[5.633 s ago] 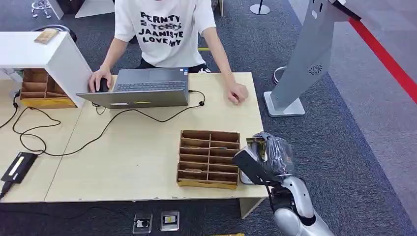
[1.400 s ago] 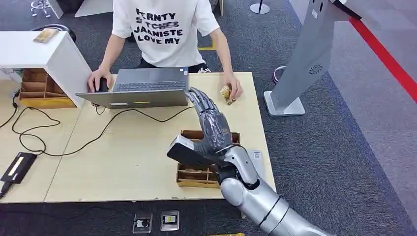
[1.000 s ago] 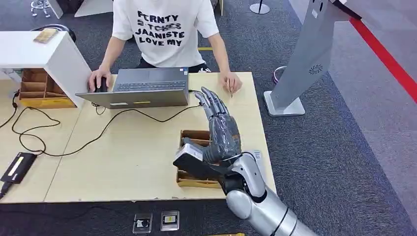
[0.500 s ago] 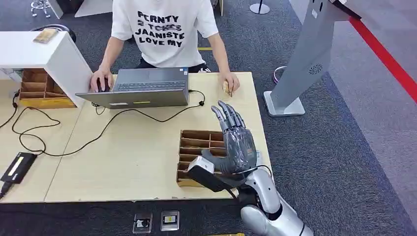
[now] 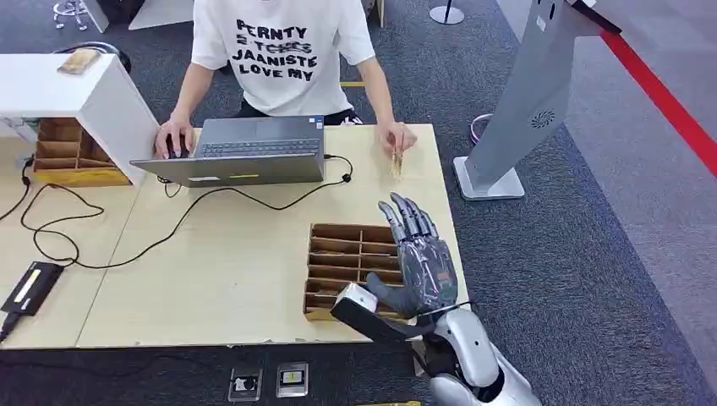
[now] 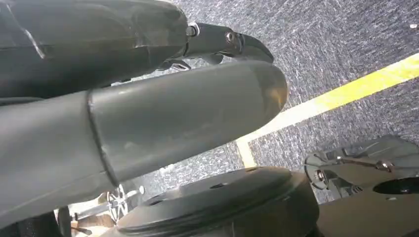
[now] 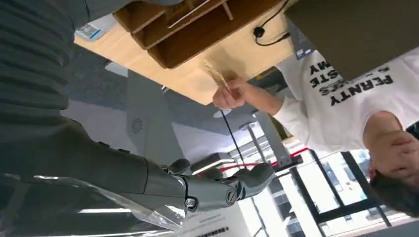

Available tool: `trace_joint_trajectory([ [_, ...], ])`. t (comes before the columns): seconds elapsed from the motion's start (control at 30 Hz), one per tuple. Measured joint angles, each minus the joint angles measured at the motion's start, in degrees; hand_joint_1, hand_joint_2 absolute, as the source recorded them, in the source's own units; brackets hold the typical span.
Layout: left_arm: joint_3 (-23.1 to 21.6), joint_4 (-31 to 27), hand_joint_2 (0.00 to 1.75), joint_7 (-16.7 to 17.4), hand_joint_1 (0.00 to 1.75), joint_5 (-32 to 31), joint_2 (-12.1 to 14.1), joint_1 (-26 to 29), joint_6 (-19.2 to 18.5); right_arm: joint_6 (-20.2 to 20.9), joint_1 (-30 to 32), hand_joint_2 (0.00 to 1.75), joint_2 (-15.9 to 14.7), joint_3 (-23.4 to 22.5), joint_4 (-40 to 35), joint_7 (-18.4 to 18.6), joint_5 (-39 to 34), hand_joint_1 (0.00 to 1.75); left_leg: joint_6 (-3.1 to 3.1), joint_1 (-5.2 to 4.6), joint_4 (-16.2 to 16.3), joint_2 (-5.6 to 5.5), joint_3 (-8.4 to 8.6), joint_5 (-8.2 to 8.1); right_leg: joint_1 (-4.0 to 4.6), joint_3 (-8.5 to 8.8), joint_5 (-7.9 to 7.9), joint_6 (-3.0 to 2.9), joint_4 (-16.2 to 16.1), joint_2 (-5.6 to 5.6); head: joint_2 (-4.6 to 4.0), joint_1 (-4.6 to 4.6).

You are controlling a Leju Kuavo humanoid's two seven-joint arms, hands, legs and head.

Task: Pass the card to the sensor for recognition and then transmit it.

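Observation:
The card (image 5: 395, 161) is a small tan piece held on edge in the person's hand (image 5: 397, 138) at the far right of the table; it also shows in the right wrist view as a thin card (image 7: 217, 76) above the tabletop. My right hand (image 5: 418, 262) hovers over the right end of the wooden divider tray (image 5: 338, 228), fingers stretched and spread, holding nothing. It is well short of the card. The same hand (image 7: 148, 182) shows empty in its own wrist view. My left hand (image 6: 148, 113) hangs over the carpet with thumb and fingers extended and nothing in it.
A person sits behind the table at an open laptop (image 5: 245, 152), with a black cable (image 5: 211, 203) trailing across the top. A white shelf (image 5: 76, 93) and a second wooden tray (image 5: 68, 152) stand far left, a black device (image 5: 32, 286) near left. A grey kiosk stand (image 5: 528, 93) rises at right.
My right hand, empty and spread, has moved up and inward from the tray's right end at the near edge. The person now holds the card and has lowered it.

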Motion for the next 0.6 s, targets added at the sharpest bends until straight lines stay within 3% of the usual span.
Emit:
trace_joint_trajectory([
  [0.23, 0.0, 0.0, 0.0, 0.0, 0.0, -0.4, 0.2, 0.0, -0.5, 4.8, 3.0, 1.75, -2.5, -1.1, -5.5, 3.3, 2.8, 0.0, 0.0, 0.0, 0.0, 0.0, -0.01, -0.01, 0.0, 0.0, 0.0, 0.0, 0.0, 0.0, 0.0, 0.0],
  [0.6, 0.1, 0.0, 0.0, -0.9, 0.0, -0.1, 0.2, 0.0, -0.6, 10.0, 6.5, 1.75, -4.5, -2.8, -11.3, 4.2, 3.7, 0.0, 0.0, 0.0, 0.0, 0.0, -0.01, -0.01, 0.0, 0.0, 0.0, 0.0, 0.0, -0.01, 0.0, 0.02],
])
